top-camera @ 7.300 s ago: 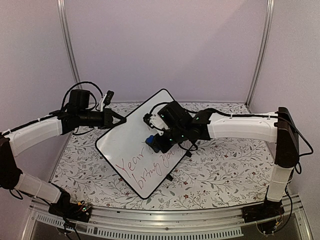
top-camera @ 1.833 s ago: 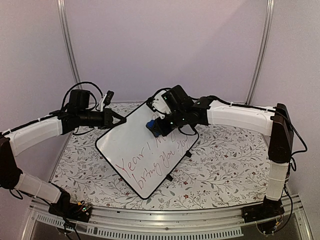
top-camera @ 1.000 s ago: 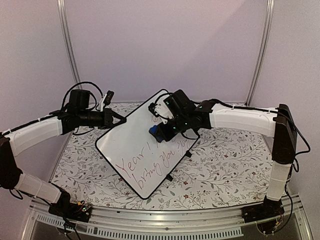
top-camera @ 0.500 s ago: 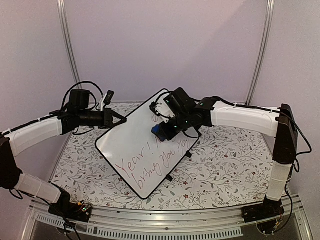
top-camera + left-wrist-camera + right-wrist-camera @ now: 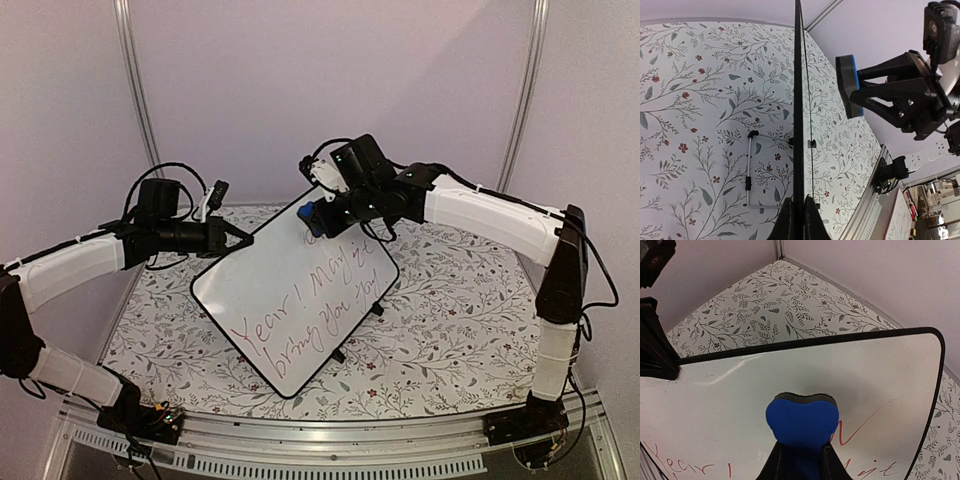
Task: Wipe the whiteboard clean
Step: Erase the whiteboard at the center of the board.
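Note:
The whiteboard [image 5: 285,290] stands tilted over the table, red handwriting across its lower half. My left gripper [image 5: 243,240] is shut on the board's upper left rim. The left wrist view has the board edge-on [image 5: 799,100], pinched between that gripper's [image 5: 799,212] jaws. A blue eraser [image 5: 313,213] is held in my shut right gripper [image 5: 325,212], by the board's far corner. In the left wrist view the eraser [image 5: 847,82] hangs clear of the board's face. In the right wrist view the eraser [image 5: 802,422] hides the gripper's [image 5: 801,452] fingertips, with the whiteboard [image 5: 790,367] behind it.
A floral cloth [image 5: 450,320] covers the table. The board's wire stand [image 5: 748,170] and small black feet [image 5: 340,354] hang under it. Pale walls with metal posts [image 5: 520,100] close in the back and sides. An aluminium rail [image 5: 330,450] runs along the near edge.
My right gripper has carried the eraser from the middle of the board up and back to its far corner, off the surface. The writing, the board and the left arm are unchanged.

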{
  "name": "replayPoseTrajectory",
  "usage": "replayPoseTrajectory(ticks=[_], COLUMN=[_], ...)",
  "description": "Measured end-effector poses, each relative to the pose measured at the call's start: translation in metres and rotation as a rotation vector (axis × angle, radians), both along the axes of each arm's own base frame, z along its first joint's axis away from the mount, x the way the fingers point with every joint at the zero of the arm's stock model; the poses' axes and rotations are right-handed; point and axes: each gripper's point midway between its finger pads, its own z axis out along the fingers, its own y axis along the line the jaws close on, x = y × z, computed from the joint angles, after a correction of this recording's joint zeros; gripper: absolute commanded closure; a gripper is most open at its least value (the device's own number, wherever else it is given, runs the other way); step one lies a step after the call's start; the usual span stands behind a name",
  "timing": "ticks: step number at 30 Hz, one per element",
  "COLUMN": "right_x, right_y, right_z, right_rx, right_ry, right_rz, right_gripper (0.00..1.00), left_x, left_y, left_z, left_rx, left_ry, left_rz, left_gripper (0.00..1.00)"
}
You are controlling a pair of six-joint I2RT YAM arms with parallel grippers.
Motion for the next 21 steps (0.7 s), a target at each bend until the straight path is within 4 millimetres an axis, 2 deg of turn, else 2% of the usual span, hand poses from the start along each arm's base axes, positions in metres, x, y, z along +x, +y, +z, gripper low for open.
replayPoseTrajectory(ticks=[4,10,21], right_x=[0.01,0.017,0.013], right_y=[0.01,0.013,0.018], right_z=[0.002,-0.024,-0.034], right_rx=[0.012,-0.022,-0.003], right_ry=[-0.011,0.023,0.059], right_rz=[-0.001,-0.001,0.029], right_gripper=[0.95,0.95,0.96], left_x=[0.0,0.0,0.001], left_y=[0.0,0.0,0.001], left_z=[0.0,0.0,-0.001], left_rx=[0.0,0.0,0.006], left_ry=[-0.001,-0.001,0.003], left_rz=[0.0,0.0,0.01], left_gripper=[1.0,1.0,1.0])
